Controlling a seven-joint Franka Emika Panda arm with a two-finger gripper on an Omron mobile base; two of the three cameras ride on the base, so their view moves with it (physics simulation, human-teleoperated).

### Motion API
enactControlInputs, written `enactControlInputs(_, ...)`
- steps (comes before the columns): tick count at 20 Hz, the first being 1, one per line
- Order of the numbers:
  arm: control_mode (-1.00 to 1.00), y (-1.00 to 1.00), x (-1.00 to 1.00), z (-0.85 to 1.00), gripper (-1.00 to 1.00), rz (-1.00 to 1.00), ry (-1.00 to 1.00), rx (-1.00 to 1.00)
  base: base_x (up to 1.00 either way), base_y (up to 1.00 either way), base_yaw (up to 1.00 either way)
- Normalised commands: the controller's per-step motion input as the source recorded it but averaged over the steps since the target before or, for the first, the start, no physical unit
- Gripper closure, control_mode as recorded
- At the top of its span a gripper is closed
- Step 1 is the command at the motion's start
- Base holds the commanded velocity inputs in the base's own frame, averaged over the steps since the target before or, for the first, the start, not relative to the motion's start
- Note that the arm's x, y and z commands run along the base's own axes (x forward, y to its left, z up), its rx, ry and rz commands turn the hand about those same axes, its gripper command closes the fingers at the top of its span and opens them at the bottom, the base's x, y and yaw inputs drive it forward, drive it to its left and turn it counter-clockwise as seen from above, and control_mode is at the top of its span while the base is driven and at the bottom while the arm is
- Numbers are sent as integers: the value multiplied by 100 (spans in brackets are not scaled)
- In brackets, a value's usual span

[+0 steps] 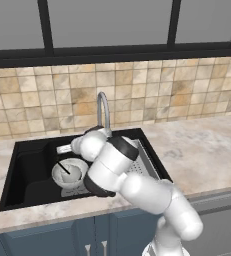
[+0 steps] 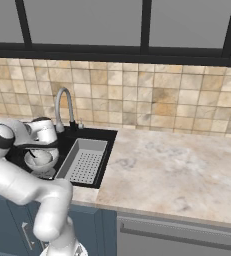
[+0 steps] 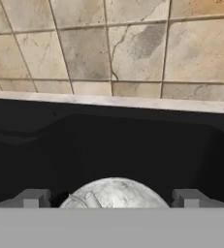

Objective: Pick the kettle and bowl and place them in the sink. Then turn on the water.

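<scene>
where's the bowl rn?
The bowl sits inside the sink, toward its front middle in the left base view, just left of the grey drain tray and below the faucet, with the kettle apparently resting in it.

Kitchen: black sink [image 1: 32,150], faucet [image 1: 103,107], seemingly tiled backsplash [image 1: 137,90].

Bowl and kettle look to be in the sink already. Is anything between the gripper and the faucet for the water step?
Nothing visible blocks it. The gripper, jaws wide open and empty, sits over the sink above the bowl, with the faucet off to its right at the sink's back edge.
</scene>
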Motion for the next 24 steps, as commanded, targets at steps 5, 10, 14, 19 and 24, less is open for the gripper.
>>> enactControlInputs(5, -100, -3, -31, 63, -100, 0, -3, 0, 0, 0, 0)
enactControlInputs(10, -100, 0, -39, 38, -100, 0, -7, 0, 0, 0, 0)
enactControlInputs(14, -100, 0, -41, 38, -100, 0, -10, 0, 0, 0, 0)
enactControlInputs(19, -100, -1, -39, 32, -100, 0, -12, 0, 0, 0, 0)
enactControlInputs(24, -100, -7, -49, 24, -100, 0, -11, 0, 0, 0, 0)
